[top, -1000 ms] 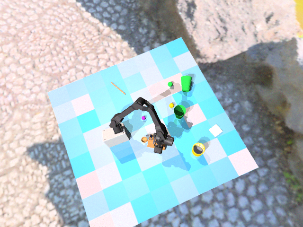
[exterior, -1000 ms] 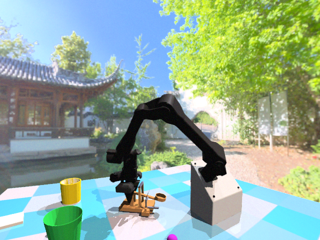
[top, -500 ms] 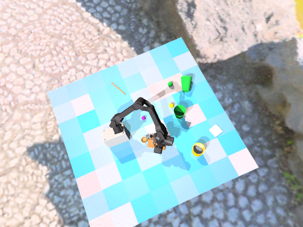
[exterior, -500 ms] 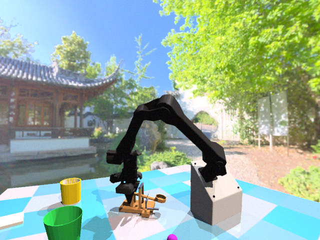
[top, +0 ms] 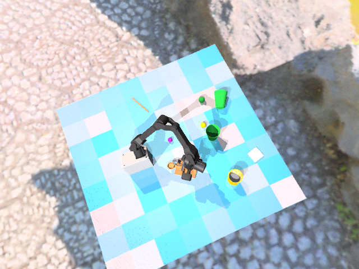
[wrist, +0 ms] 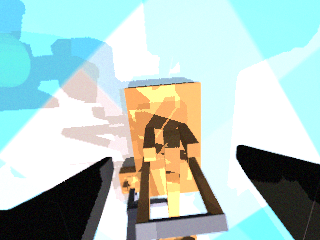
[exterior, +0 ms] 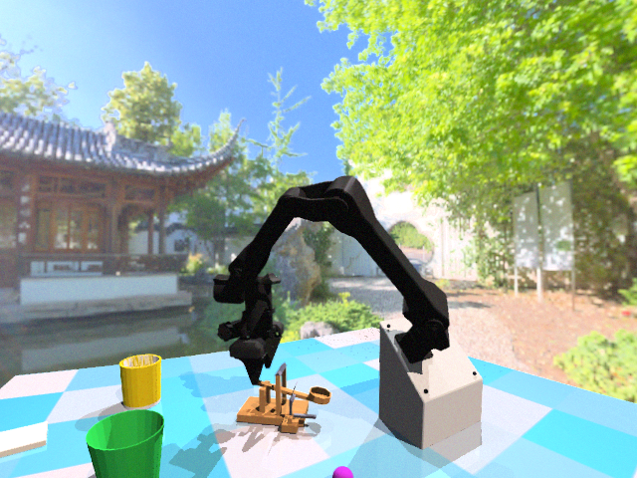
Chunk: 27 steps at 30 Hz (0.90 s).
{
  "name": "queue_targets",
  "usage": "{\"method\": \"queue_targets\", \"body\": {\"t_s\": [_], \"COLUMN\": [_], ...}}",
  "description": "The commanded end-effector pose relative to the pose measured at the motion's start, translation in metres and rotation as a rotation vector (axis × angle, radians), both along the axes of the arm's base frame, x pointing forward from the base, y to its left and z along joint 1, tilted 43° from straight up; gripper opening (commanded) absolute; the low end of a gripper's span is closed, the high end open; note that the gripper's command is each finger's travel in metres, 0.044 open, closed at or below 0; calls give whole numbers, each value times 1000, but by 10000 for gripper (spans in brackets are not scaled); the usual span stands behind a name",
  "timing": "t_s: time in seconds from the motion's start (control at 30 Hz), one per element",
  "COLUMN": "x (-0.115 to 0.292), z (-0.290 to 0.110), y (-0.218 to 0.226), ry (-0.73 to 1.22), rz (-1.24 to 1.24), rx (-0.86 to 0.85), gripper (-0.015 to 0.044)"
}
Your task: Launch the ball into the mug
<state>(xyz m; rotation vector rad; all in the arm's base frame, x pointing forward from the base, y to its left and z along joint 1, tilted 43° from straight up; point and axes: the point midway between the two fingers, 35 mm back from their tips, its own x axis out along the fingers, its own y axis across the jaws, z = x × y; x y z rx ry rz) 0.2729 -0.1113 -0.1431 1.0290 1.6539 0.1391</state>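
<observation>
While the pincer (exterior: pixel 255 371) hangs just above the orange wooden catapult (exterior: pixel 280 406), its jaws are spread wide apart w/ nothing between them; wrist view shows the catapult base (wrist: pixel 162 120) framed between the two dark fingers. Catapult's spoon cup (exterior: pixel 320 394) points away from the pincer toward the arm's grey pedestal (exterior: pixel 437 411); cup looks empty. Yellow mug (top: pixel 235 176) stands upright, well apart from the pincer, on the side opposite the pedestal. Nearer, an upright green cup (top: pixel 212 131) w/ a yellow ball (top: pixel 203 124) just beside it. Farther off: a tipped green cup (top: pixel 220 98), a green ball (top: pixel 201 99). A magenta ball (top: pixel 169 139) lies under the arm's arch. Also around: a white block (top: pixel 255 154), a thin orange stick (top: pixel 139 104).
</observation>
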Motion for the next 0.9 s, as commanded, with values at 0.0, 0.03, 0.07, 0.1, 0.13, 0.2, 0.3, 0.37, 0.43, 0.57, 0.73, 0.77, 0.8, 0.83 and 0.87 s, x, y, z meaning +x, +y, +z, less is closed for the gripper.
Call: {"method": "queue_targets", "body": {"t_s": [0.0, 0.03, 0.07, 0.1, 0.13, 0.2, 0.3, 0.37, 0.43, 0.57, 0.73, 0.77, 0.8, 0.83, 0.87], "x": [0, 0, 0, 4, 4, 4, -2, -2, -1, -1, -1, 0, 0, 0, 0], "z": [35, 35, 35, 25, 25, 25, 32, 30, 14, -3, -4, -5, -6, -7, -8], "y": [-33, -33, -33, -28, -28, -28, -29, -27, -13, 3, 4, 5, 6, 7, 8], "ry": [-20, -20, -20, -31, -31, -31, -19, -19, -19, -20, -20, -20, -20, -20, -20], "rz": [-4, -4, -4, -20, -20, -20, -7, -7, -8, -7, -7, -7, -8, -8, -8], "rx": [-16, -16, -16, -25, -25, -25, -13, -13, -13, -12, -12, -12, -12, -12, -12], "gripper": [440, 440, 440, 440, 440, 440, 440, 440, 440, 440, 440, 440, 440, 440, 440]}}
